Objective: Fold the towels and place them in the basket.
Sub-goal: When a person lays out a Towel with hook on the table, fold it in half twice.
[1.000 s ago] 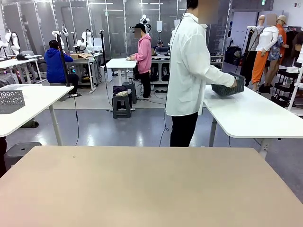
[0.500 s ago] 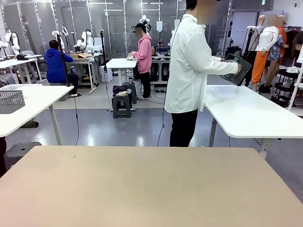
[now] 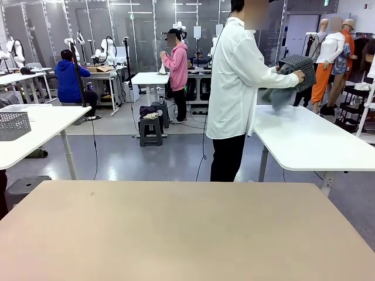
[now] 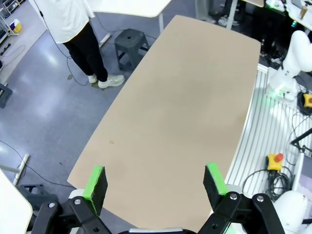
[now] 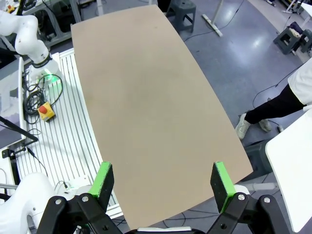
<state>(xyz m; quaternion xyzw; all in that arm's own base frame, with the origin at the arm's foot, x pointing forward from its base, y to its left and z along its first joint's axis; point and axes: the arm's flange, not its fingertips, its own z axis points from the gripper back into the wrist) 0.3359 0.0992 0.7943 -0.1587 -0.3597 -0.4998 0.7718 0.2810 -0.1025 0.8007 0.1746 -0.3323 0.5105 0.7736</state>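
Observation:
A person in a white coat (image 3: 234, 82) stands side-on to me at a white side table (image 3: 310, 143), holding the dark grey lattice basket (image 3: 297, 69) tipped up. A greyish towel (image 3: 280, 96) hangs out of it over that table; its true colour is hard to tell. My left gripper (image 4: 155, 183) is open, high above the bare tan table (image 4: 180, 117). My right gripper (image 5: 161, 183) is open too, high above the same table (image 5: 146, 107), nothing between its fingers.
The person's legs and shoes (image 4: 105, 80) stand on the floor beyond the tan table's far edge, near a grey stool (image 4: 130, 39). Another lattice basket (image 3: 14, 124) rests on a white table at the left. An emergency-stop box (image 5: 45, 110) and cables lie beside my base rail.
The person has lifted the basket off the side table and tipped it up; a towel now hangs out of it. My arms have not moved.

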